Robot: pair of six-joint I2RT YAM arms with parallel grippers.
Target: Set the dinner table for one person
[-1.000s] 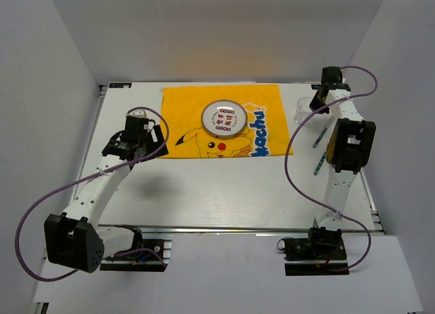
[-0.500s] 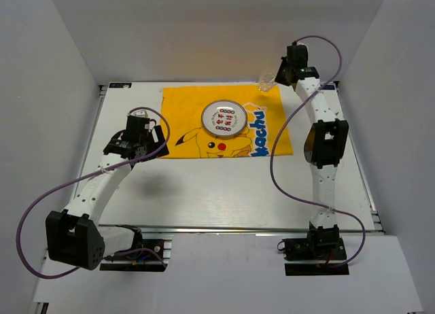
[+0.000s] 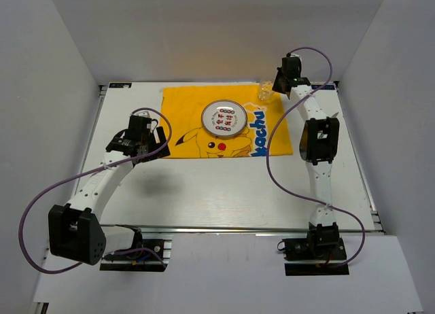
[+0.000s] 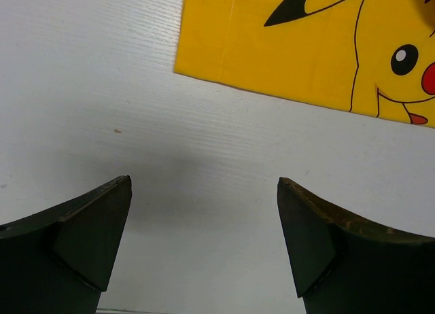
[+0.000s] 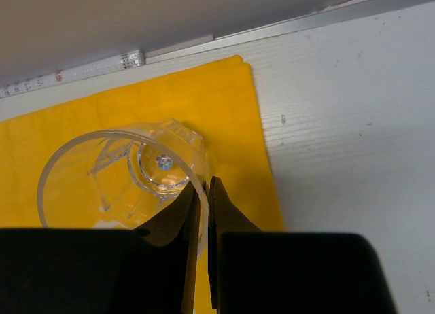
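Near edge: metal rail (image 3: pixel 238 229) runs along the bench (image 3: pixel 224 192), partly covered by the arm bases.

Bench top is white and rectangular with faint grain lines, and fills the whole floor of the enclosure.

Left tool (image 4: pixel 204 192) is spread wide with nothing between its fingers. It sits over bare bench, just near of the near left corner of the yellow cloth (image 4: pixel 306 49). The Pikachu print is cut off at that frame's edge.

Cloth lies far centre on the bench, with the plate (image 3: pixel 223 118) on its middle. The plate pattern is too small to read.

Far right: right tool (image 5: pixel 204 185) is pinched almost closed on the rim of the clear glass (image 5: pixel 122 171), over the cloth's far right corner. The tool body is at the right side of the glass. Can't tell whether the glass base touches the cloth.
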